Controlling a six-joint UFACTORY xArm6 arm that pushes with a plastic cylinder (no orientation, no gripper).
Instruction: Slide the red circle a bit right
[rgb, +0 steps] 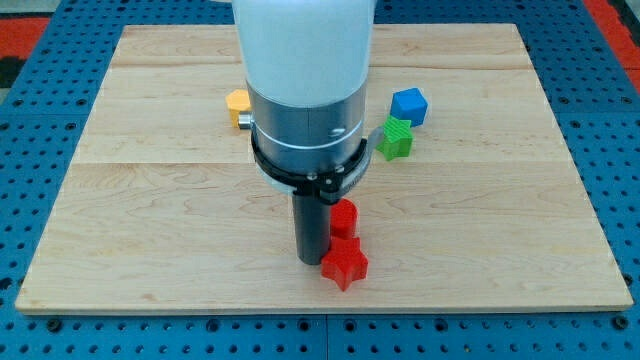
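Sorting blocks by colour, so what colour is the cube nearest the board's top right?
Blue: the cube, clearest in the camera view.

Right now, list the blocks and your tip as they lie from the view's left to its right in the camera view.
Yellow block → my tip → green block → blue block. The red circle and the red star-shaped block sit just right of my tip, one above the other, so I leave their mutual order out.

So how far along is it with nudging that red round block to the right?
Nothing looks done yet. In hand: my tip is down on the board, just to the view's left of the red circle, and beside the red star below it. Whether it touches the circle I cannot tell. Left: the short push toward the view's right.
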